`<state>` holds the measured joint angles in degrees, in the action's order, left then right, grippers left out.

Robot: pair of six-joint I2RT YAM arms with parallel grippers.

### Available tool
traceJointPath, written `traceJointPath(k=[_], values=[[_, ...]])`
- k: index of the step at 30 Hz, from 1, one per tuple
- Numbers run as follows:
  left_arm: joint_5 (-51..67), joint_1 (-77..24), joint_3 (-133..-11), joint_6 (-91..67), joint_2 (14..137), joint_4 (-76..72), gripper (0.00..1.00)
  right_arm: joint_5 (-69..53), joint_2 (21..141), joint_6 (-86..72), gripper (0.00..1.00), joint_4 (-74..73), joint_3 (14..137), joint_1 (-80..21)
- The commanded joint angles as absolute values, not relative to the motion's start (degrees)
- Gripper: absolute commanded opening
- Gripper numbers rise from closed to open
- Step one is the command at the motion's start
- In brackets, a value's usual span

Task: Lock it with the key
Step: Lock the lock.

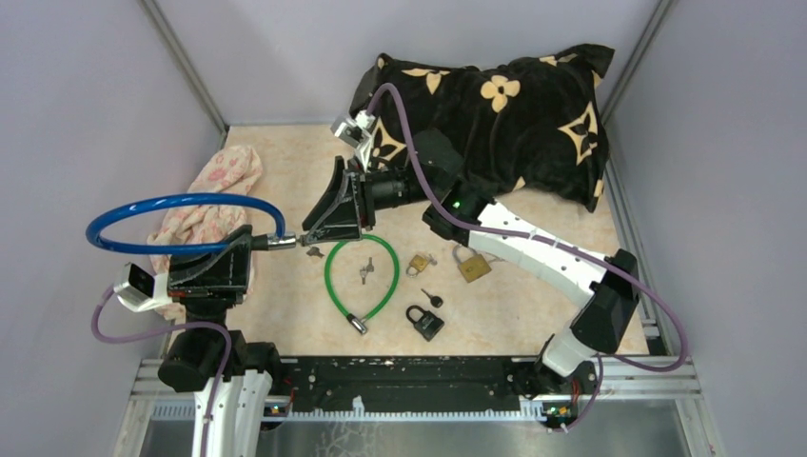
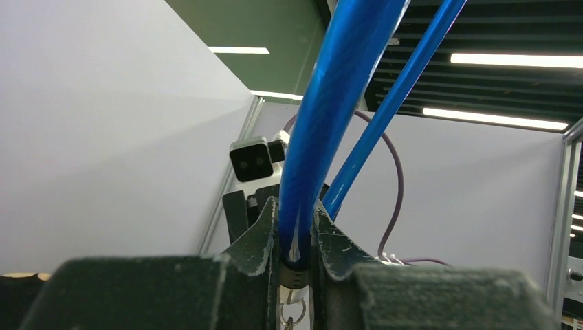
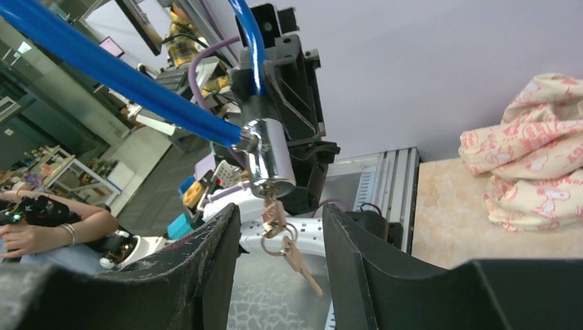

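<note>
Blue cable loop [image 2: 316,137] beyond top edge.

A blue cable lock [image 1: 190,200] is held above the table as a wide, roughly level loop, clamped near its chrome cylinder [image 3: 269,157] in the left pincer [image 2: 297,227]. A key [image 3: 273,213] is seated in the cylinder's end, with a ringed spare key [image 3: 300,267] dangling.

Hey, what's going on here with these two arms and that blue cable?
The left gripper is clamped on the blue cable lock and holds it up off the table. The right gripper is open, with a finger on each side of the keys that hang from the lock's metal cylinder. It has not yet gripped them.
</note>
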<state>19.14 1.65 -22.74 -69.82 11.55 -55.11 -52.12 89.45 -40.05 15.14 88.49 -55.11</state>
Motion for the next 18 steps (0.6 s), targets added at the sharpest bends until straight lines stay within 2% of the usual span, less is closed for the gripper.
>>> traceJointPath(k=[1,4,7,14,17,18], values=[[18.76,1.67,-23.47,-70.31,10.82,-57.45,0.00,-52.36,90.40,-38.78,0.47,14.93,90.24,-55.79],[18.79,1.67,-23.47,-70.31,10.92,-57.50,0.00,-52.59,90.51,-38.30,0.45,14.28,90.63,-56.19],[18.80,1.67,-23.51,-70.29,10.96,-57.48,0.00,-52.81,90.74,-37.74,0.37,13.11,91.11,-56.76],[18.76,1.66,-23.64,-70.18,10.99,-57.48,0.00,-53.45,90.70,-37.63,0.15,13.36,91.39,-57.06],[18.61,1.59,-23.72,-69.84,11.08,-57.07,0.00,-53.57,90.75,-37.55,0.00,13.23,91.64,-57.36],[18.17,1.58,-23.73,-69.86,11.07,-56.53,0.00,-53.42,90.60,-37.41,0.00,13.15,91.73,-57.49]])
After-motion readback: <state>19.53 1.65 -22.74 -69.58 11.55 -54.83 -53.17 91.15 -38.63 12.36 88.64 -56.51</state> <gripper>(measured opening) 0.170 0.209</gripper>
